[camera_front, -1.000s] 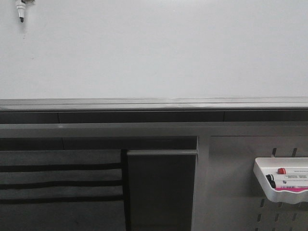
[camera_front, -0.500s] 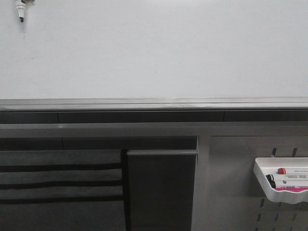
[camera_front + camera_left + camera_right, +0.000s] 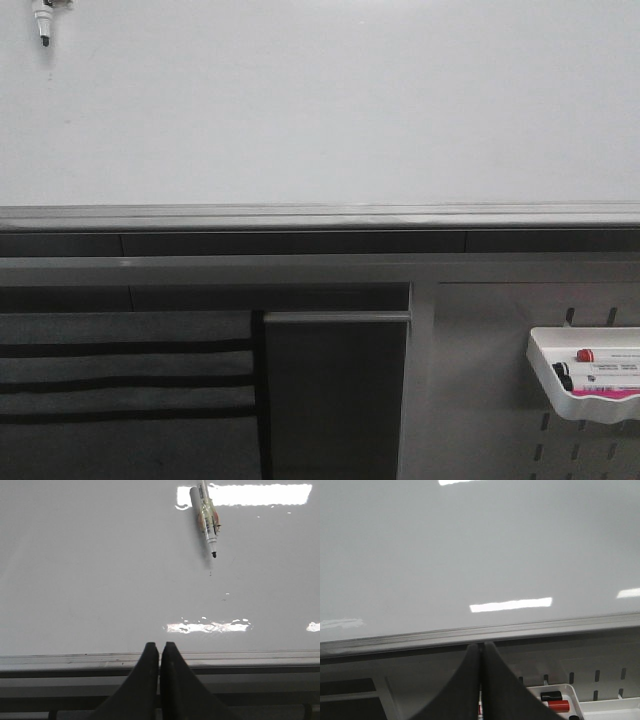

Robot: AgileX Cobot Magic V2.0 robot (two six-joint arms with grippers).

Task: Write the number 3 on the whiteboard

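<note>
Whiteboard [image 3: 320, 110]: blank in every view, no number 3 on it yet; we judge writing hasn't started.
Ledge [image 3: 320, 215]: grey metal strip along the board's lower edge, nothing resting on it.
Marker [image 3: 206, 515]: uncapped, tip down, stuck flat on the board high up, probably magnetic, so it parks within reach; the front view catches only its tip at the top-left corner [image 3: 42, 25].
Left gripper [image 3: 159, 652]: fingers pressed together, holding nothing, sitting in front of the ledge and well apart from the marker.
Right gripper [image 3: 480, 652]: also clenched on nothing, low by the ledge, above the tray.
Tray [image 3: 548, 372]: white, hung on the pegboard [image 3: 480, 400] lower right, spare red and black markers inside.
Next: we'd expect the left arm to open up and go for the board marker, it's the nearer one.
</note>
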